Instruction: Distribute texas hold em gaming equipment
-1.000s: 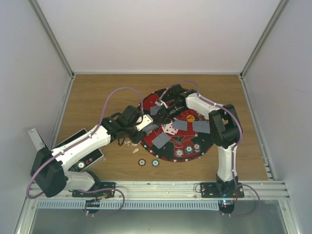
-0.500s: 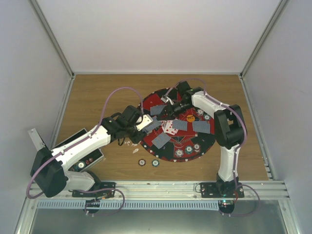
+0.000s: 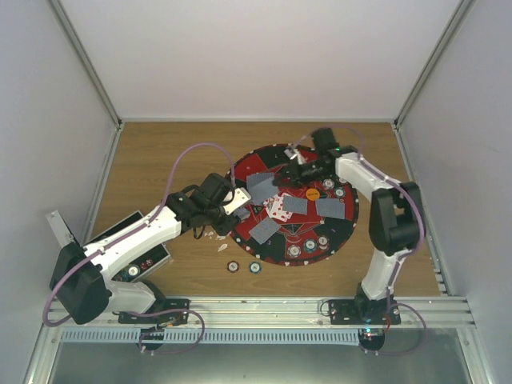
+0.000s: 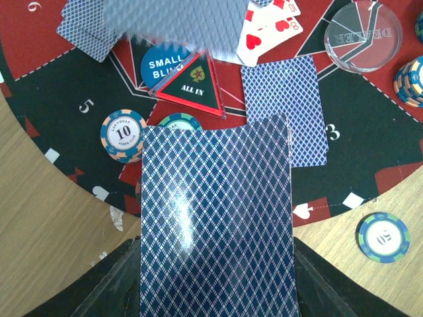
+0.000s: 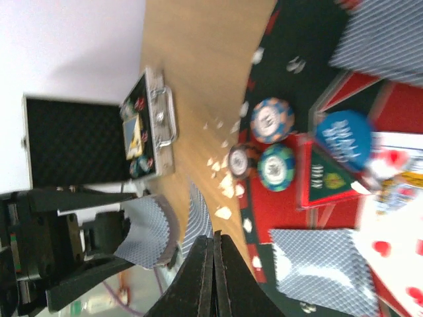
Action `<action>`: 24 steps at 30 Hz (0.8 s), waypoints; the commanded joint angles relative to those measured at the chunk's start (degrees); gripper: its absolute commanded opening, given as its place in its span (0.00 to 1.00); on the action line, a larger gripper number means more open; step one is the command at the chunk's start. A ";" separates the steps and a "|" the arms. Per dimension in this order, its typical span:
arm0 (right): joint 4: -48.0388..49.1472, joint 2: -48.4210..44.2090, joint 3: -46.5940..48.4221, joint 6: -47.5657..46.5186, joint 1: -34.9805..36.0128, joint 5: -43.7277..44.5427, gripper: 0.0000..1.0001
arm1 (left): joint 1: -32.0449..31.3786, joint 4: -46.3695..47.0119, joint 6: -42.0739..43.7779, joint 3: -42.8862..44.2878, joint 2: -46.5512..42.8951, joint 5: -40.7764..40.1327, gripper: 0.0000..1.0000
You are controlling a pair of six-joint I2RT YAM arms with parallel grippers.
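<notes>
My left gripper (image 3: 234, 206) is shut on a deck of blue-backed playing cards (image 4: 215, 218) at the left edge of the round red-and-black mat (image 3: 340, 232). The deck fills the space between its fingers (image 4: 112, 284). My right gripper (image 3: 284, 176) is shut on a single card (image 5: 198, 221) and holds it above the mat's back left; that card shows blurred in the left wrist view (image 4: 175, 23). Face-down cards (image 4: 285, 109), face-up red cards (image 3: 278, 210), chips (image 4: 123, 132) and a blue small-blind disc (image 4: 165, 63) lie on the mat.
Two chips (image 3: 233, 266) lie on the wood in front of the mat, and a teal one (image 4: 380, 236) lies near its edge. A black hinged case (image 5: 142, 125) stands open at the left. An all-in triangle (image 4: 192, 82), a dealer button (image 4: 362, 36) and an orange disc (image 3: 313, 193) lie on the mat.
My right gripper has pulled back and to the right, away from the left gripper's deck, with a card in it. The left arm has not moved.
</notes>
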 commanded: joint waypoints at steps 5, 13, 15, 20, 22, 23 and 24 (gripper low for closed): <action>19.32 -12.93 -18.84 18.16 -14.76 14.09 0.00 | -0.38 2.83 -0.53 -0.04 -1.56 -0.36 0.54; 31.59 -17.11 -28.70 30.62 -17.25 22.48 0.01 | -0.37 2.89 -0.50 -0.22 -1.64 -0.29 0.54; 34.29 -17.21 -30.05 32.56 -17.32 24.40 0.00 | -0.36 2.89 -0.35 -0.11 -1.55 -0.27 0.54; 38.82 -14.91 -30.64 36.88 -17.07 26.59 0.00 | -0.36 3.03 -0.46 -0.08 -1.47 -0.20 0.54; 39.86 -14.32 -30.61 38.12 -16.37 27.87 0.01 | -0.36 3.03 -0.48 -0.13 -1.46 -0.38 0.54; 40.16 -14.16 -30.63 38.68 -15.88 28.65 0.01 | -0.36 3.05 -0.48 -0.13 -1.44 -0.45 0.54; 40.28 -14.10 -30.65 39.45 -15.33 29.64 0.01 | -0.36 3.04 -0.60 -0.13 -1.50 -0.50 0.54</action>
